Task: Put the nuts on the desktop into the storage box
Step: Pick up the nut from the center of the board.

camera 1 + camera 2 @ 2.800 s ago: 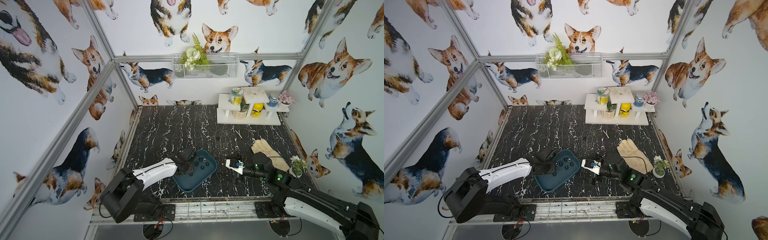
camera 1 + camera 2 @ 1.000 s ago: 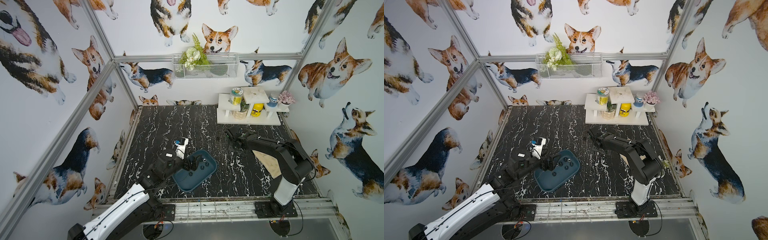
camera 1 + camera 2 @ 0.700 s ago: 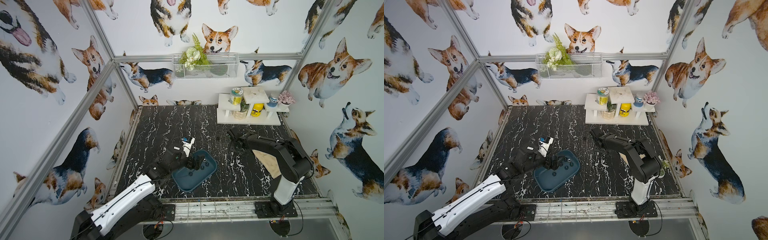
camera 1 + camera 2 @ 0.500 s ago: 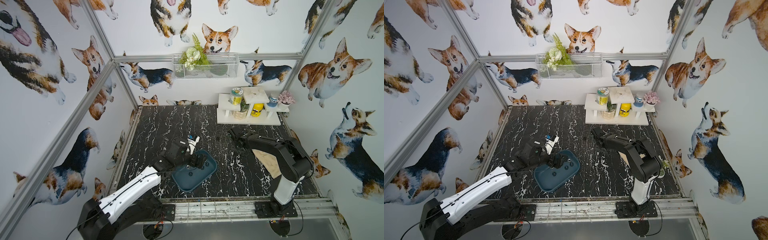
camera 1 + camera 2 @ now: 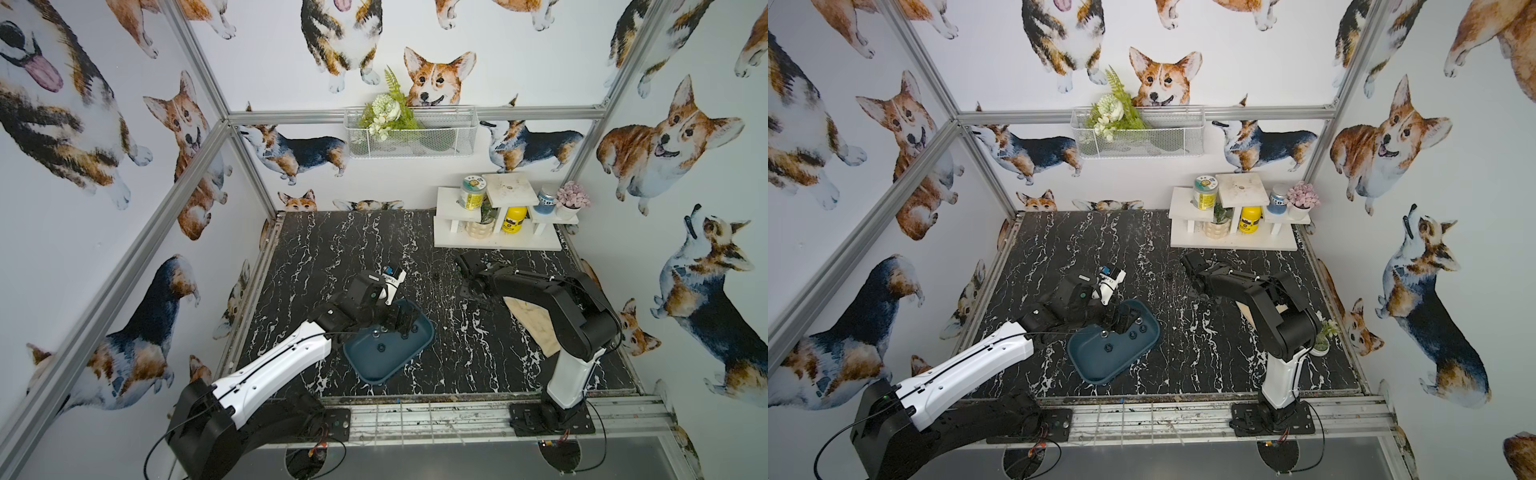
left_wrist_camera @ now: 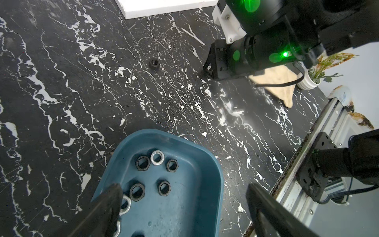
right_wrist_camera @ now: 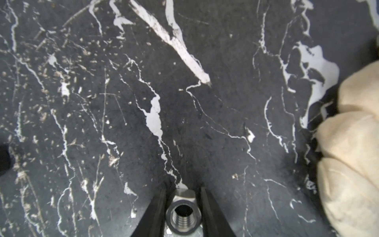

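The teal storage box (image 5: 376, 363) (image 5: 1100, 361) (image 6: 184, 205) lies on the black marble desktop (image 5: 332, 249) and holds several black and silver nuts (image 6: 142, 163). My left gripper (image 6: 183, 188) (image 5: 399, 322) hangs wide open just above the box with nothing between its fingers. One black nut (image 6: 154, 63) (image 5: 435, 275) lies alone on the desktop beyond the box. My right gripper (image 7: 183, 189) (image 5: 471, 296) points down at the desktop, to the right of that nut. Its fingers press both sides of a silver nut (image 7: 183, 217) that rests on the surface.
A beige glove (image 5: 536, 328) (image 7: 352, 143) lies just right of the right gripper. The white stepped shelf (image 5: 494, 241) with jars stands at the back right. A small potted plant (image 5: 1323, 336) stands by the right wall. A metal rail (image 5: 415, 415) runs along the front edge.
The right jaws have closed in on the silver nut after that arm moved further back to it. The left arm has moved its open gripper further right above the box.
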`<state>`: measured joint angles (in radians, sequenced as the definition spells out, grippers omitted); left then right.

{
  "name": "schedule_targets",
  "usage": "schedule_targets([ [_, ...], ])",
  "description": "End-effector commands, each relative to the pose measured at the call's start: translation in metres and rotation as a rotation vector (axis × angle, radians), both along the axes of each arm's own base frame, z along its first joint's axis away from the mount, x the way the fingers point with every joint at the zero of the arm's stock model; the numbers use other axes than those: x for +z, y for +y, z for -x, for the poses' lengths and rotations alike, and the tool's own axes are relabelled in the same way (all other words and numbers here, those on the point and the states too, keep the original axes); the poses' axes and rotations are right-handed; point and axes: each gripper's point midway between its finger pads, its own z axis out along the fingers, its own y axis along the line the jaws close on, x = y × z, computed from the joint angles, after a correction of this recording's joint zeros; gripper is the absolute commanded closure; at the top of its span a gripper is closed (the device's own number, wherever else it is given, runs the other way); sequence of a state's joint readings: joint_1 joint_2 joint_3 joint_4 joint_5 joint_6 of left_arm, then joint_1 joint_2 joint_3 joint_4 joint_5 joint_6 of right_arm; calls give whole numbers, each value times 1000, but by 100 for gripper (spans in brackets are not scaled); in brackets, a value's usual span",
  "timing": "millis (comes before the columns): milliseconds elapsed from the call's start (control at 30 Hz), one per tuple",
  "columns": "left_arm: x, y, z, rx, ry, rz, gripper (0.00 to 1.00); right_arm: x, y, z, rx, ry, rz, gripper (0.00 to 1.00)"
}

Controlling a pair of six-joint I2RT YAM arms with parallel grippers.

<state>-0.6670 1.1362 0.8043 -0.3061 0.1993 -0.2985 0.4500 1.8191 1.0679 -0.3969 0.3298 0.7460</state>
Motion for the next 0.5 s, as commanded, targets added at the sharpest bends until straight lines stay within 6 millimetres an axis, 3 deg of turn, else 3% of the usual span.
schedule_targets([
  [0,1,-6,0,-10,14,32,0,-7,5,14,99,74,-5,78],
  [200,1,-12,1,-30,28,53,0,9,10,16,157,32,-35,79],
  [467,23,-31,5,-105,44,224,0,61,20,16,229,-127,-129,79],
])
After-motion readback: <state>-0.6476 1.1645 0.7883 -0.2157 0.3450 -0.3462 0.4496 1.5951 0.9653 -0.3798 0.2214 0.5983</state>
